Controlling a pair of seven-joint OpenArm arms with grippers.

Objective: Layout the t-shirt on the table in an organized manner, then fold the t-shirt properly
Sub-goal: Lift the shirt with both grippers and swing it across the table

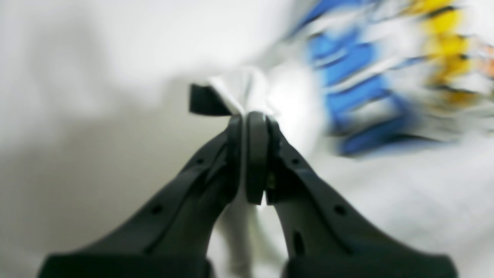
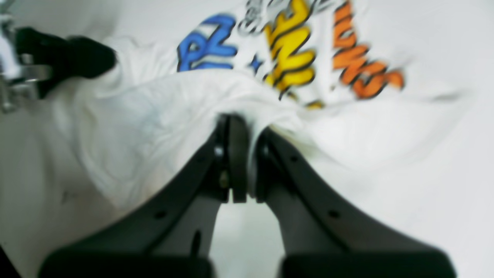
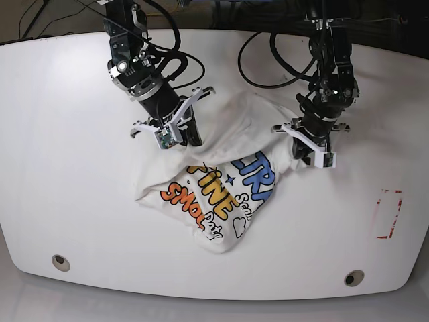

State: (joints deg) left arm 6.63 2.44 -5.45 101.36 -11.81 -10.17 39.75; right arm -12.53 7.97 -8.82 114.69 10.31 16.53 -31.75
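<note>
The white t-shirt [image 3: 214, 178] lies crumpled in the middle of the table [image 3: 80, 201], with its blue, yellow and orange print facing up. My left gripper [image 1: 249, 116] is shut on a bunched white edge of the t-shirt [image 1: 247, 88] beside the blue lettering; in the base view this gripper [image 3: 295, 153] is at the shirt's right side. My right gripper [image 2: 239, 120] is shut on a raised fold of the t-shirt [image 2: 162, 112] below the print; in the base view it [image 3: 193, 141] is at the shirt's upper left. The cloth hides both sets of fingertips in part.
A red dashed rectangle mark [image 3: 389, 215] lies near the table's right edge. Two round grommet holes [image 3: 60, 261] [image 3: 353, 277] sit along the front edge. Black cables [image 3: 268, 67] loop over the back of the table between the arms.
</note>
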